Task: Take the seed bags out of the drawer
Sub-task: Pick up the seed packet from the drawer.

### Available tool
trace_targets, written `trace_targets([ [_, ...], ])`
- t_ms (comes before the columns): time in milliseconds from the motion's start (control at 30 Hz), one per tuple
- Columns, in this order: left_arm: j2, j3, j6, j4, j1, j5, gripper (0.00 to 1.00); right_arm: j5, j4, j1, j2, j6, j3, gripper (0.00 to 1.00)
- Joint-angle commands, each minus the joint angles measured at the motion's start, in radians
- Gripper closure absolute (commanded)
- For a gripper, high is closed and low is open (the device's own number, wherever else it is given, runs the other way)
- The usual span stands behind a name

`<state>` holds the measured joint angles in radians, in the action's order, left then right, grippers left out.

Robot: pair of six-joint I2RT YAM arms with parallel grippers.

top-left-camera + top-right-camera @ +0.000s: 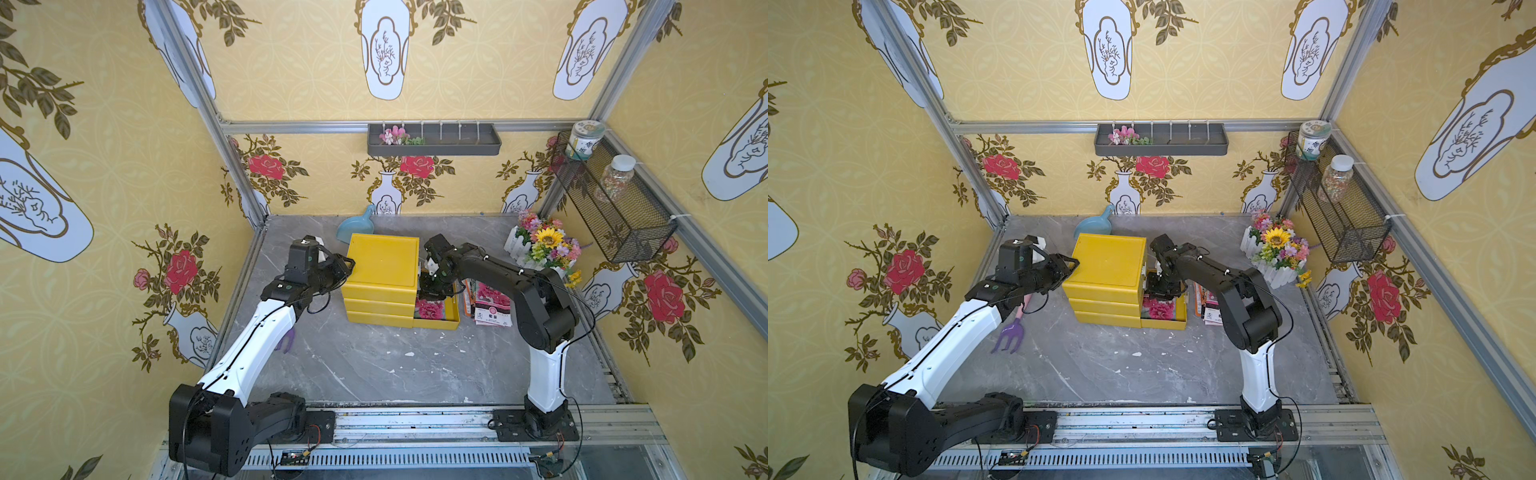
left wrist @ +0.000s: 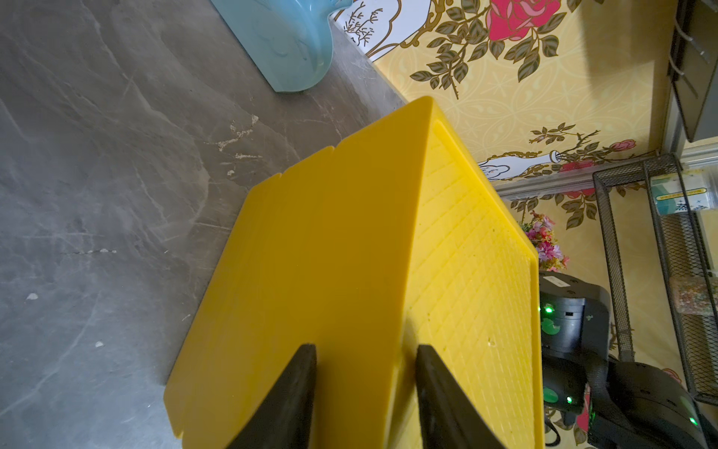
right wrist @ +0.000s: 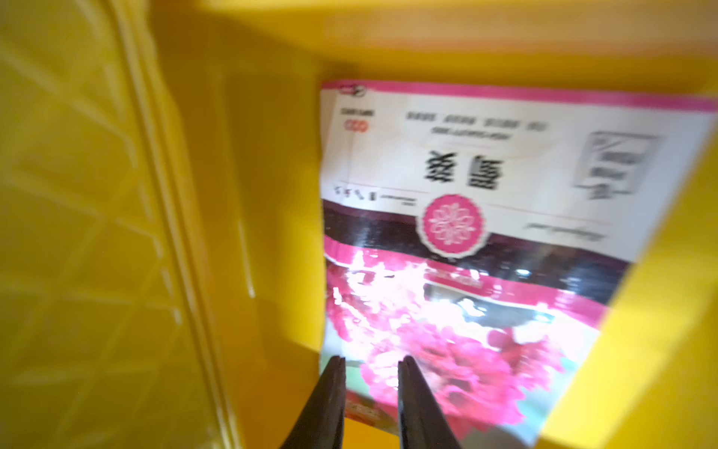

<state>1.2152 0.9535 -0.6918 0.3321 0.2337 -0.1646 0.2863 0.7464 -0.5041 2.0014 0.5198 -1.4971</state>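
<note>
In the open drawer [image 1: 436, 323] one seed bag [image 3: 466, 272] lies flat; our right gripper [image 3: 372, 359] hovers over it, slightly parted, empty. Other bags [image 1: 492, 307] lie outside on the surface [image 1: 374, 365]. Our left gripper [image 2: 366, 346], part-open, steadies the cabinet [image 2: 330, 233]. Next we'd pinch its edge.

- You're in a robot test cell dressed as a room: bare aluminium framing [image 1: 374, 126] holds printed floral wallpaper panels [image 1: 291, 75] on three sides.
- At six o'clock, a metal rail [image 1: 415, 422] with exposed wiring carries both robot arms [image 1: 544, 374].
- The props are garden-themed: a flower box [image 1: 544, 245] at two o'clock, seed bags [image 1: 492, 305] at three, and a purple garden fork [image 1: 1011, 334] at nine on the grey surface [image 1: 374, 365].
</note>
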Motion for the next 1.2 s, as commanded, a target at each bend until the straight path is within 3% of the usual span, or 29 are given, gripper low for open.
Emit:
trace_targets([
  [0, 0.012, -0.019, 0.006, 0.193, -0.001, 0.033, 0.54, -0.114, 0.087, 0.000, -0.007, -0.025, -0.009, 0.71],
  [433, 0.003, -0.019, 0.004, 0.198, -0.001, 0.031, 0.54, -0.113, 0.059, -0.014, 0.089, -0.032, -0.035, 0.77],
  [767, 0.003, -0.020, 0.007, 0.197, -0.002, 0.027, 0.54, 0.064, -0.068, 0.004, 0.046, 0.022, 0.040, 0.78],
  [967, 0.006, -0.019, 0.008, 0.193, -0.002, 0.027, 0.54, 0.041, -0.045, 0.029, -0.021, 0.013, 0.060, 0.72],
  [1167, 0.009, -0.019, 0.009, 0.193, -0.001, 0.027, 0.54, -0.084, 0.040, 0.026, -0.050, 0.001, 0.047, 0.64],
])
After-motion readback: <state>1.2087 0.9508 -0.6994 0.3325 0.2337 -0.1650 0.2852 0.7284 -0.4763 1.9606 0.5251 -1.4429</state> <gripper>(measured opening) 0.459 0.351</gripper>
